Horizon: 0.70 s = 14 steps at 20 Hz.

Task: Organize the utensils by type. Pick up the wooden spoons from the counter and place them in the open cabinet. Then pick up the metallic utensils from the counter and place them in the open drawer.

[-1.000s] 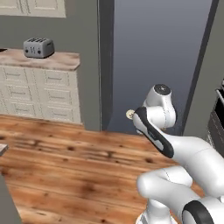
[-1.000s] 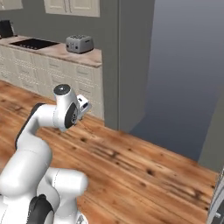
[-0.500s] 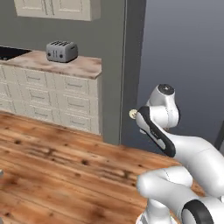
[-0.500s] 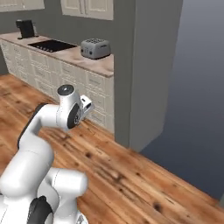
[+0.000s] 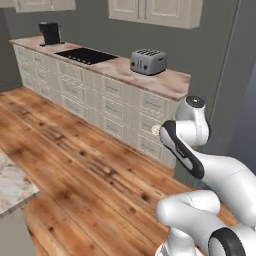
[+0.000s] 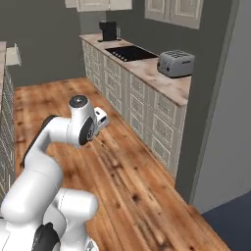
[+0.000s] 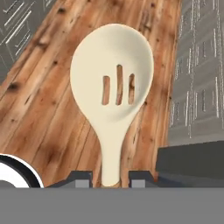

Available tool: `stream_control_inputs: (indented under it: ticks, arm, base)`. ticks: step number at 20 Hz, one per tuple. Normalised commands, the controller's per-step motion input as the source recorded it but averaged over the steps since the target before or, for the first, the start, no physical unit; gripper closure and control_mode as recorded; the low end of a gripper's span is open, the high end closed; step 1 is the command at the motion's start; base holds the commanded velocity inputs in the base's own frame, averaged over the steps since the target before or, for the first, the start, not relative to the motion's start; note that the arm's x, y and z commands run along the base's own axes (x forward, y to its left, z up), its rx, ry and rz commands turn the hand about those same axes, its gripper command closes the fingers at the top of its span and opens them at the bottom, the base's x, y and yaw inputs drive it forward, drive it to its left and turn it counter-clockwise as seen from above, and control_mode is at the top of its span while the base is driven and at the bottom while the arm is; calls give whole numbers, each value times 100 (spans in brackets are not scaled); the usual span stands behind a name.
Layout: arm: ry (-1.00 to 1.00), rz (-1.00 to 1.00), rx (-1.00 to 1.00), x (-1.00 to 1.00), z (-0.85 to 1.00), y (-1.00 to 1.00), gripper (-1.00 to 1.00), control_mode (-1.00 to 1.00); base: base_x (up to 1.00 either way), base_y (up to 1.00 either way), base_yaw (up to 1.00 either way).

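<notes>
In the hand view, the gripper sits at the bottom centre of the frame, its jaws closed narrowly on the handle of a wooden spoon. The spoon has a pale whitish bowl with three vertical slots; the bowl fills the upper centre of the frame and stands clear above the wooden floor. Cream drawer fronts run down the right edge of that frame.

In the left base view, the arm occupies the lower right. A small pale piece of the spoon shows at centre right, just left of the arm's dark-banded link. The tabletop runs from upper left to centre right and carries a grey toaster, a black cooktop and a dark coffee machine.

In the right base view, the arm rises from the lower left, with the same tabletop at upper centre and right.
</notes>
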Motion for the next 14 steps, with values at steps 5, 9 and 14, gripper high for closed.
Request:
stream_control_inputs:
  ticks: [5, 9, 14]
  arm:
    - [0, 0, 0, 0, 0, 0, 100, 100]
    - [0, 0, 0, 0, 0, 0, 100, 100]
    - [0, 0, 0, 0, 0, 0, 100, 100]
  base:
    - [97, 0, 58]
    - [98, 0, 57]
    - [100, -2, 44]
